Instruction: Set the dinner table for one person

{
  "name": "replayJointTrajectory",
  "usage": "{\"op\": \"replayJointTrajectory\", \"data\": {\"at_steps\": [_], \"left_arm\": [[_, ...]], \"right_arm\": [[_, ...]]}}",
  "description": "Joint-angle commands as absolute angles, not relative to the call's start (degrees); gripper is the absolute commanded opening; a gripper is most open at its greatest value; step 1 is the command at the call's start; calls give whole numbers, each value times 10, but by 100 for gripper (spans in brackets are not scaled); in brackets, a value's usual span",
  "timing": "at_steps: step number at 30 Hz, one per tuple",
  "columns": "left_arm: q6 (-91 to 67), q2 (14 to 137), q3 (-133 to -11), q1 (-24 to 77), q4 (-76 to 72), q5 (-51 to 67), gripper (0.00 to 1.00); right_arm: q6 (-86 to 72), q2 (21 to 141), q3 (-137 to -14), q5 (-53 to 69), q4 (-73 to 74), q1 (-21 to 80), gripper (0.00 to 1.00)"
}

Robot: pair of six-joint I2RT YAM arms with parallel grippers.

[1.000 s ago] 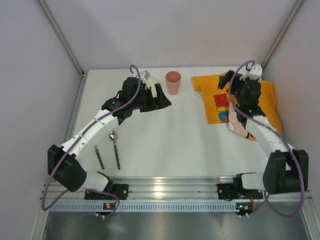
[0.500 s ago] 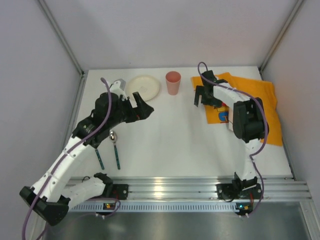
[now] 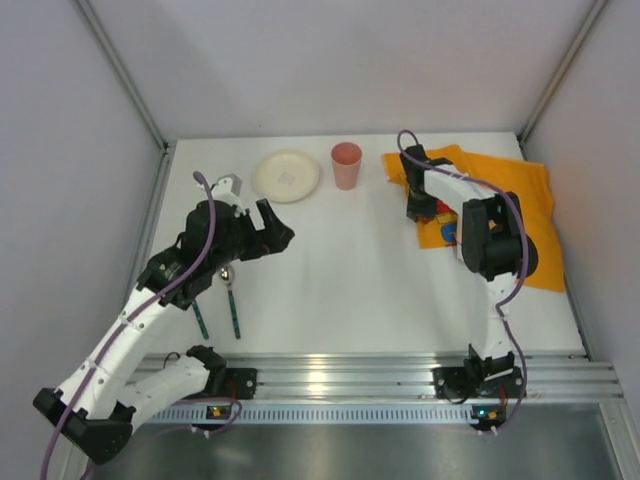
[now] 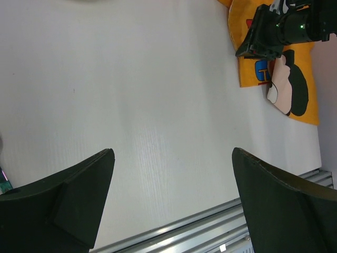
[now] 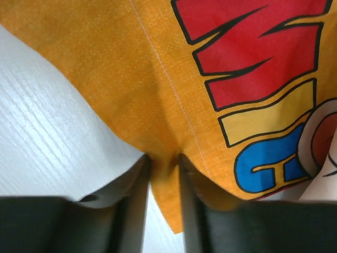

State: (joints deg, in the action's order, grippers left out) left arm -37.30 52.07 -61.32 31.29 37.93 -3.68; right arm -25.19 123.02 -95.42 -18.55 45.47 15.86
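Plainly flat, matte-white dinner table (image 3: 340, 290)

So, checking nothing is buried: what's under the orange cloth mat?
Only the white dinner table shows around the orange cloth mat. The right gripper pinches a fold of its edge. Whatever lies beneath the cloth is covered.
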Motion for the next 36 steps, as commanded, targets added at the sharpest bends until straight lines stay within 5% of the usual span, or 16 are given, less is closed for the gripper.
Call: {"op": "replayJointTrajectory", "data": {"at_steps": [1, 5, 11, 20, 36], "left_arm": [[-366, 526, -603, 314, 380, -36, 98], [-370, 527, -597, 314, 374, -27, 99], [-366, 533, -591, 314, 360, -19, 98], [-358, 545, -598, 314, 352, -20, 98], [-376, 501, -616, 314, 440, -111, 98]], "right_arm": [[-251, 1241, -929, -206, 474, 157, 24], [-246, 1219, -899, -202, 474, 159, 0], [-281, 1122, -811, -185, 492, 220, 0], [-389, 991, -772, -175, 608, 463, 0], [-379, 1194, -1079, -53, 584, 623, 0]]}}
